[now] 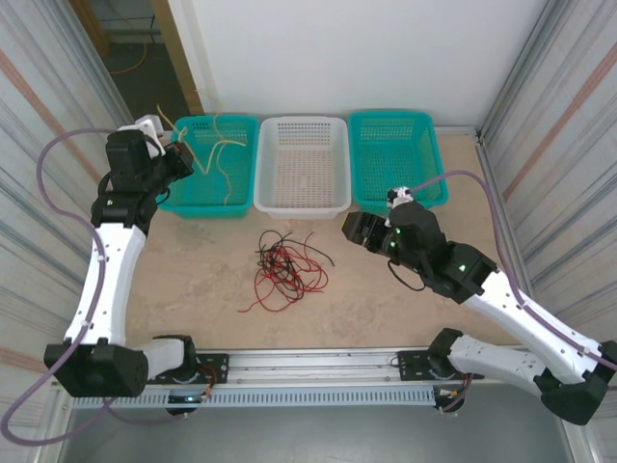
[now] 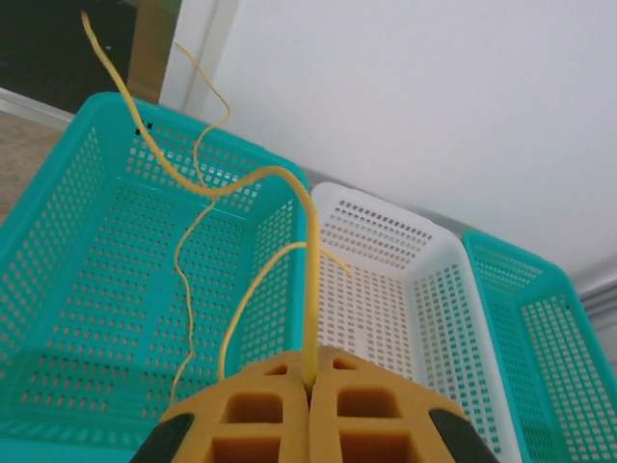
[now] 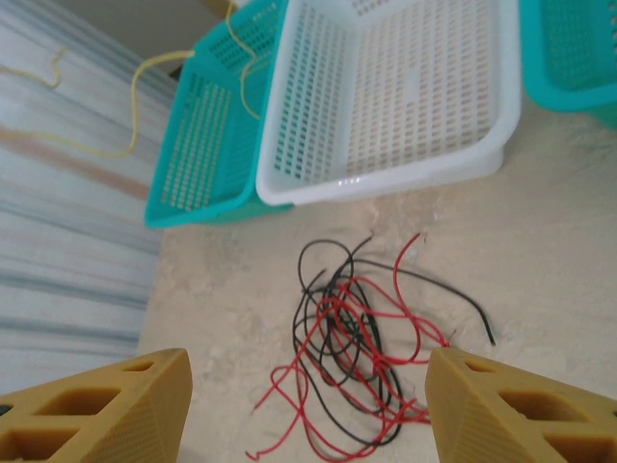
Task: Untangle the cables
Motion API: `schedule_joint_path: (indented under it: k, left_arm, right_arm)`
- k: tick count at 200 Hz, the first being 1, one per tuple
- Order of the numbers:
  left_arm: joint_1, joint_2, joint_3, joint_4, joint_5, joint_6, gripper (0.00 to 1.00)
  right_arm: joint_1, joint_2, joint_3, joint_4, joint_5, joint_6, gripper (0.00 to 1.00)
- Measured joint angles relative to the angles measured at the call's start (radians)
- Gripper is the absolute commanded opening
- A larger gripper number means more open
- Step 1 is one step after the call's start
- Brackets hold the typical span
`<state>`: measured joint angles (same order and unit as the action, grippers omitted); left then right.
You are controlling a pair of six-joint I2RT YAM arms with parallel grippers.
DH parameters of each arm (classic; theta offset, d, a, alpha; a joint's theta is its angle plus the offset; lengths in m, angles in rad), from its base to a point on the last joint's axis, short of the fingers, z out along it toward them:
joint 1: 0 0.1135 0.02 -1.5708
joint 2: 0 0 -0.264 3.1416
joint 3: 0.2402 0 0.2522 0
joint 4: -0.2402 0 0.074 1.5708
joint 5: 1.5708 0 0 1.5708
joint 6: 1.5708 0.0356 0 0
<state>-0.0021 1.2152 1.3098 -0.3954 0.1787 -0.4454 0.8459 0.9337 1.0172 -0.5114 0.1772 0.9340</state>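
**Mia:** What is on the far left?

**Tom:** The left gripper. Its two orange fingers are pressed tight together. They pinch the thin yellow cable between them.

**Mia:** Where does the yellow cable go?

**Tom:** It goes up from the fingers, bends, and hangs in loops over the teal plastic basket with little holes. One end reaches up past the basket's far edge.

**Mia:** What comes next?

**Tom:** A white plastic basket with little holes sits right beside it, in the middle. After that comes a second teal plastic basket.

**Mia:** Where are the other cables?

**Tom:** A tangle of thin red and black cables lies on the sandy table top. It is in front of the white basket but not touching it. It sits between the two arms.

**Mia:** And on the right?

**Tom:** The right gripper is near the tangle, on its right side. Its fingers stand wide apart and hold nothing. From the right wrist camera, the tangle shows on the table in the gap between them.
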Motion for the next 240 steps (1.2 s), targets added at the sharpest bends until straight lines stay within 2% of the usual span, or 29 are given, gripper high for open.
schedule_joint_path:
  k: [76,147,240]
  left_arm:
    - [0.01,0.177,0.154,0.111,-0.008,0.004,0.0]
    - [0.01,0.294,0.092,0.162,0.008,-0.002,0.0]
    - [0.021,0.322,0.054,0.207,0.04,0.005,0.0]
  right_arm:
    - [0.06,0.086,0.017,-0.014,0.013,-0.003,0.64]
    - [0.069,0.121,0.075,-0.069,0.013,-0.029,0.65]
    - [0.098,0.095,0.063,-0.072,0.018,-0.029,0.64]
